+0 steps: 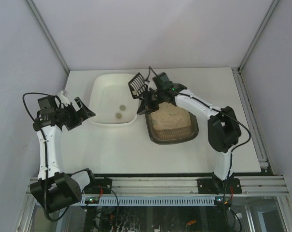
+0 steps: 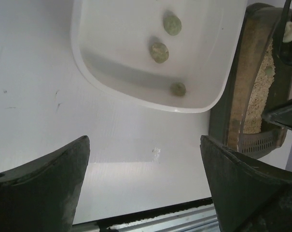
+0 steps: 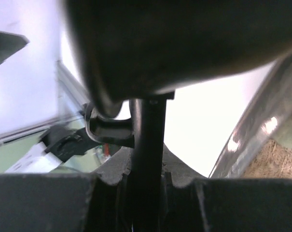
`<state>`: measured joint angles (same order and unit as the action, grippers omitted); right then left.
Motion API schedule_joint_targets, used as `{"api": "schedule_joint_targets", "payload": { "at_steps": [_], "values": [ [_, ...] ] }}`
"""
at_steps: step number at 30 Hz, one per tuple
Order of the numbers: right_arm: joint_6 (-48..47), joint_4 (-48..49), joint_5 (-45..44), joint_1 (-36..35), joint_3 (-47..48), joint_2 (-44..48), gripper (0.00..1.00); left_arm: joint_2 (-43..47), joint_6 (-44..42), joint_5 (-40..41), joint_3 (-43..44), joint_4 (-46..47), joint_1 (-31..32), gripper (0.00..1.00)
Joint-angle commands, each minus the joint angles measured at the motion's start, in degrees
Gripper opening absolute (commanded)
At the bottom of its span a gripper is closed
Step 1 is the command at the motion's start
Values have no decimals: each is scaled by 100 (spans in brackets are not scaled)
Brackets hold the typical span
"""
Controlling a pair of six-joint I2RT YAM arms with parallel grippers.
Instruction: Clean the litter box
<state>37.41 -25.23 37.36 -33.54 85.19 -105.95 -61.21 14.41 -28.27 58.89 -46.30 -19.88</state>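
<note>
1. White tabletop [image 1: 136,150] fills the workspace, with pale walls on three sides and a metal rail [image 1: 155,184] along the near edge where both arm bases are bolted.
2. At the near left, the left gripper [image 1: 85,108] hangs above bare table just beside the left side of the white tray, holding nothing. Its two dark fingers [image 2: 44,188] are spread wide apart in the left wrist view.
3. Right of centre sits the litter box [image 1: 172,126], a dark tray with a wide rim, flat on the table. Beige litter [image 1: 170,118] is heaped inside it. Its left rim lies just beside the right edge of the white tray.
4. Left of it and slightly farther back, the white tray [image 1: 100,92] rests on the table. The left wrist view shows three greenish-grey clumps [image 2: 159,52] on its floor, apart from one another.
5. Above the far left corner of the litter box, the right gripper [image 1: 149,96] is pinched tight on the handle of a black litter scoop [image 1: 136,86]. The right wrist view, though blurred, shows the black handle running up between the closed fingers.
6. The scoop's slotted head is raised over the right edge of the white tray. A pale lump [image 2: 290,31] sits in it, seen from the left wrist.
</note>
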Motion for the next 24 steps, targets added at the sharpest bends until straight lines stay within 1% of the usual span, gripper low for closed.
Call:
{"api": "schedule_joint_targets", "payload": {
  "at_steps": [1,3,5,7,9,13,16,20,24],
  "values": [
    [-1172,-2318,-1822,-842,1968,-909,0,-126,-29,-364,266,-272,-262,100],
    [-1480,-3063,-2872,-1259,2965,-1440,0,-75,-133,-219,210,-268,-346,100],
    [-1746,-3738,-3707,-1613,3935,-1987,0,9,-222,-94,151,-240,-382,100],
    [-1832,-4247,-4247,-1850,4733,-2491,0,83,-287,-37,97,-224,-417,100],
    [-1921,-4565,-4705,-1975,5208,-2837,0,128,-340,-17,52,-221,-437,100],
    [-2298,-4452,-5567,-2247,5263,-3019,0,145,-409,47,-37,-221,-466,100],
    [-2338,-4339,-5544,-2276,5189,-3018,0,129,-422,57,-87,-212,-477,100],
    [-2416,-3971,-5631,-2292,4867,-2802,0,132,-449,108,-97,-205,-473,100],
    [-2587,-3512,-5929,-2352,4521,-2472,0,215,-457,187,-86,-177,-473,100]
  ]
}}
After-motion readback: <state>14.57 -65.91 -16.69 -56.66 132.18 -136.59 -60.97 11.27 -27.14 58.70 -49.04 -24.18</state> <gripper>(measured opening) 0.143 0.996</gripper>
